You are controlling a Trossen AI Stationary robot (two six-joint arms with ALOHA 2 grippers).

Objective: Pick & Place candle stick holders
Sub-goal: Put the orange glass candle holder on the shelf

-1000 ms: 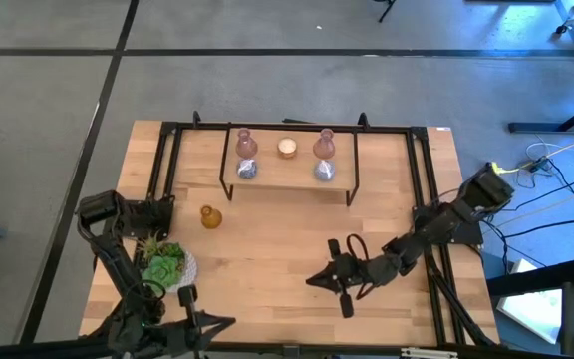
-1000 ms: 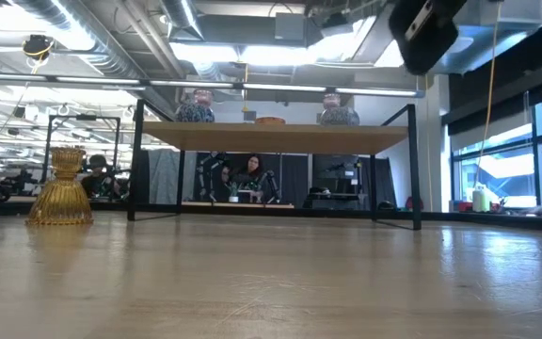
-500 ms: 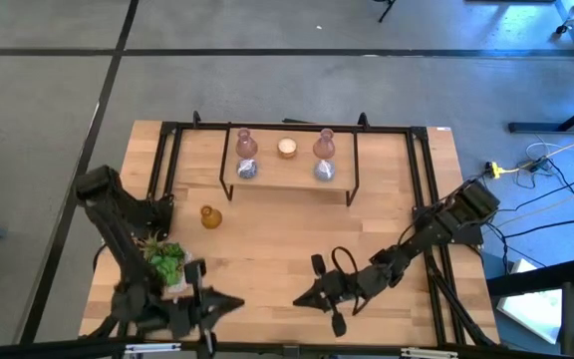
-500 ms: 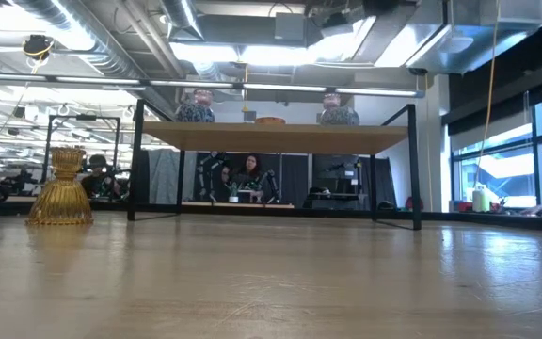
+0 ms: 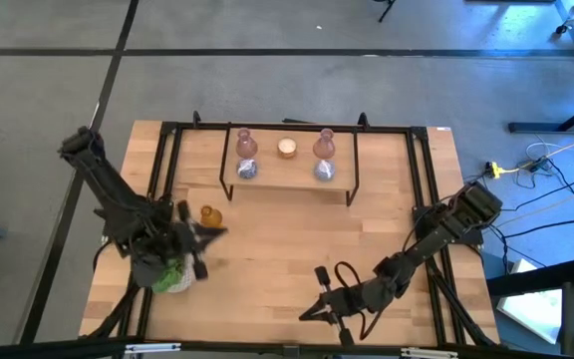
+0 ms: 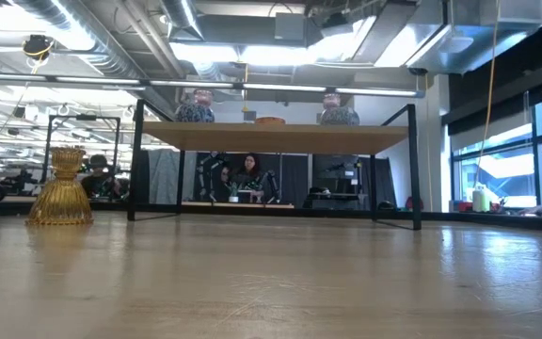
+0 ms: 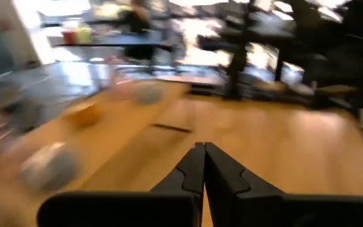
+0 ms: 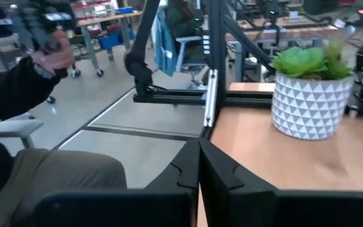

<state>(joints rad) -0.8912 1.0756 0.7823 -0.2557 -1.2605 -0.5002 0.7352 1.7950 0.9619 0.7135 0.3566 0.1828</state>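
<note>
Seen from the high view, the light wooden worktop (image 5: 267, 259) carries a black-framed wooden shelf (image 5: 287, 172) at its far side. On the shelf: two pink vase-shaped glass holders (image 5: 245, 144) (image 5: 324, 145), two silvery-blue round holders (image 5: 246, 169) (image 5: 324, 171) just in front of them, and a cream-white holder (image 5: 287, 148) between the pink pair. An amber glass holder (image 5: 209, 215) stands on the worktop, off the shelf, near its left leg. Left end effector (image 5: 210, 233) sits just beside the amber holder, apart from it; its arm covers most of the green succulent in a pale patterned pot (image 5: 170, 276). Right end effector (image 5: 307, 313) is raised above the near edge, well apart from all holders

Low view: amber holder (image 6: 60, 186) upright on the worktop at left; shelf (image 6: 276, 137) behind, with both silvery-blue holders (image 6: 196, 105) (image 6: 338, 111) and the cream-white one (image 6: 270, 121) on top. No arm shows. People sit in the room beyond

Left wrist view: left end effector (image 7: 203, 161) has its fingers pressed together, holding nothing. Picture is blurred; an orange blob (image 7: 84, 113) may be the amber holder, can't tell for sure

Right wrist view: right end effector (image 8: 198, 159) also pressed together, empty. Succulent pot (image 8: 309, 104) stands at the worktop edge ahead; a person's hand (image 8: 54, 57) shows in the room
</note>
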